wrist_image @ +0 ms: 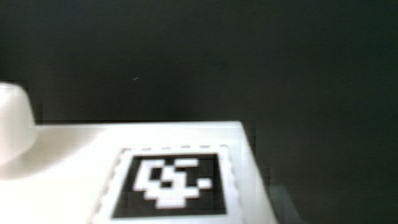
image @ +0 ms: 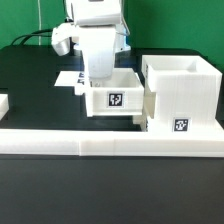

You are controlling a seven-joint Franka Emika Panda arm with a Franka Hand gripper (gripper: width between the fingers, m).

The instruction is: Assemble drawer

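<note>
Black table (image: 30, 95), white rail (image: 100, 145) across its middle, marker board (image: 70, 78) lying flat behind

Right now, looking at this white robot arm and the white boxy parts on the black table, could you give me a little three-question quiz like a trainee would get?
1. True or false: the tall white open-topped box stands to the exterior view's right of the lower white box.
2. Which sits directly under the white robot arm? A) the tall box B) the lower box C) the long white rail in front
3. What black-and-white thing is printed on the fronts of both boxes?

Key: 1 true. 2 B. 3 a square marker tag.
</note>
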